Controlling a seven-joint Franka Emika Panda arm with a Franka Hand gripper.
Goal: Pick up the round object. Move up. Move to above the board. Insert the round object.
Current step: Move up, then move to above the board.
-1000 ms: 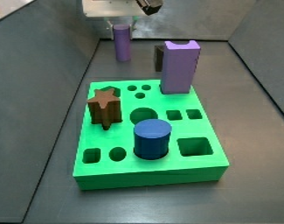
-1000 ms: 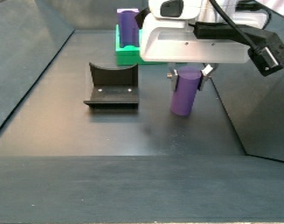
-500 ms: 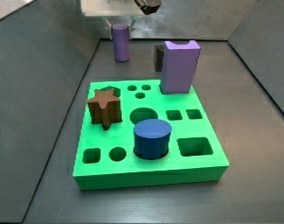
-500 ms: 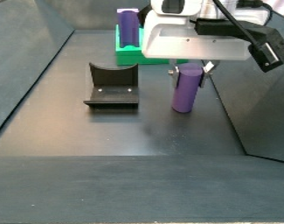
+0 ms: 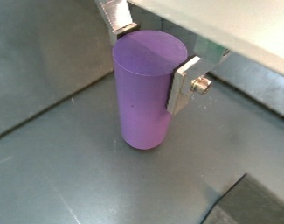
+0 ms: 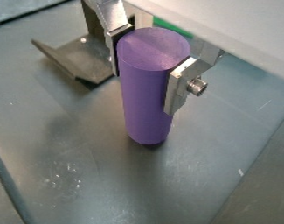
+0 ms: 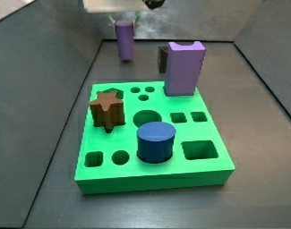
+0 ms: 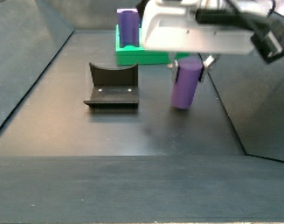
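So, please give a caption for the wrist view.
Gripper fingers clamp the upright round object near its top, fixture behind.

One hand (image 5: 152,59); one board (image 7: 159,165); seemingly four pieces.

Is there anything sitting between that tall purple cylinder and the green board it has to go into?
No. The dark fixture stands on the floor to one side of the path between the purple cylinder, gripped by the hand, and the green board. Lifted high, the cylinder should pass beside it.

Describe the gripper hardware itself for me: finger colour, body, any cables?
The gripper has flat silver plate fingers; one carries a small round metal bolt at its side. In a side view its body is a white boxy housing, with black cables looping above it.
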